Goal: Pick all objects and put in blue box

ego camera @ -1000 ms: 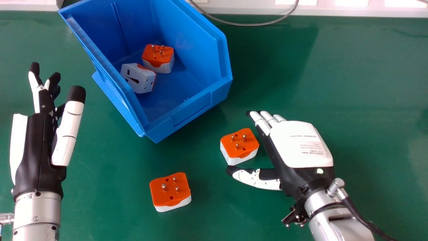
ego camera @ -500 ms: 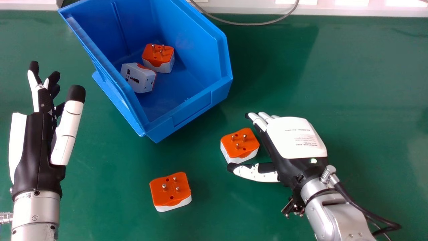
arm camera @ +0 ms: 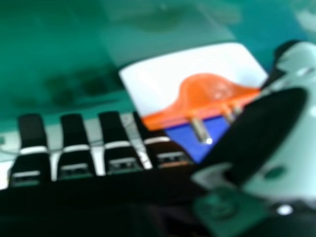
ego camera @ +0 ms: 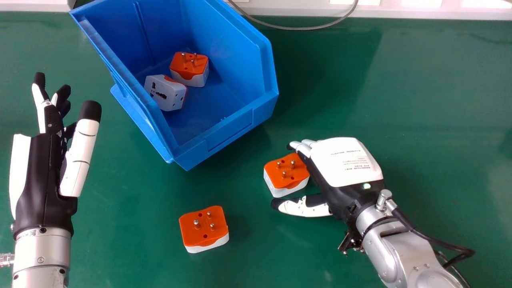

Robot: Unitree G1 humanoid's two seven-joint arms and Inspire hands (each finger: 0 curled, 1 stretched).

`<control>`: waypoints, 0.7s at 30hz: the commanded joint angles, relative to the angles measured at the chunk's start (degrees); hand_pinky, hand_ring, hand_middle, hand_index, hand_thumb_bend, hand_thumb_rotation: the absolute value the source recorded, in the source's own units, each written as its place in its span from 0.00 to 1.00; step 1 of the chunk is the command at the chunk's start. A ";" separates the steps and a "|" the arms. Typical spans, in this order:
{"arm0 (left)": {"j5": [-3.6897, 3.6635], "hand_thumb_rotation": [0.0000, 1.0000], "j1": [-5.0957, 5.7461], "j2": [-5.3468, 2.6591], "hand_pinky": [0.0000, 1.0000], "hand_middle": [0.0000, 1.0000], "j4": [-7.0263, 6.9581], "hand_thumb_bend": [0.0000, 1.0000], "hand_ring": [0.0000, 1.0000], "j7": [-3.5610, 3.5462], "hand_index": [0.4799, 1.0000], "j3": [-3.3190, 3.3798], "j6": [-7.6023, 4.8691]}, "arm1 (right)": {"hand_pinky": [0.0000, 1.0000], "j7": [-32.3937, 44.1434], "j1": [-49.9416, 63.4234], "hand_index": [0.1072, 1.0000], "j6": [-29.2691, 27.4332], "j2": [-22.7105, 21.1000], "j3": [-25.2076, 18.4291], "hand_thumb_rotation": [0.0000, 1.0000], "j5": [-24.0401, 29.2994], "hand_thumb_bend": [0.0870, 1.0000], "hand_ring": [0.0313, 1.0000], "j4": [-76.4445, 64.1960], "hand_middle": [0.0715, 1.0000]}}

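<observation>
Orange-topped plug is framed between spread thumb and fingers of the right hand, near the blue box.

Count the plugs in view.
4: two plugs inside the box, one beside the right robot hand, one left of that, nearer the robot. The box's wall may hide others.

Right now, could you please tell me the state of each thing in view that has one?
Blue plastic box: open, occupied.
Boxed orange-and-white plug adapter: pins up.
Boxed white adapter with orange trim: socket face showing.
Left robot hand: open, empty.
Right robot hand: open.
Orange-and-white adapter at that hand: pins up, not gripped.
Orange-and-white adapter nearest the robot: pins up, untouched.
Grey cable: curved.
</observation>
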 commanded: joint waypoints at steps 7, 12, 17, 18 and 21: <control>0.17 1.00 0.57 0.32 0.86 0.95 -2.52 0.77 0.95 0.29 0.91 0.57 0.10 | 0.74 1.13 -4.08 0.81 -4.37 -3.92 1.96 0.72 -1.20 0.45 0.82 0.59 0.83; 0.29 1.00 0.77 0.41 0.86 0.95 -2.95 0.78 0.95 0.31 0.90 0.69 0.41 | 0.73 1.98 -6.28 0.81 -6.74 -5.28 3.15 0.71 -1.36 0.45 0.82 2.55 0.83; 0.27 1.00 0.97 0.35 0.85 0.95 -3.49 0.77 0.94 0.27 0.90 0.63 0.75 | 0.73 2.22 -7.87 0.81 -7.70 -5.39 3.84 0.71 -2.06 0.44 0.82 4.53 0.83; 0.27 1.00 0.97 0.36 0.85 0.95 -3.53 0.77 0.94 0.26 0.90 0.61 0.83 | 0.73 2.33 -8.22 0.80 -7.77 -5.32 3.94 0.71 -2.20 0.44 0.82 4.89 0.83; 0.31 1.00 1.16 0.36 0.85 0.95 -3.90 0.77 0.94 0.24 0.90 0.63 1.10 | 0.72 2.64 -8.82 0.80 -7.69 -5.03 4.09 0.71 -2.46 0.44 0.82 5.51 0.82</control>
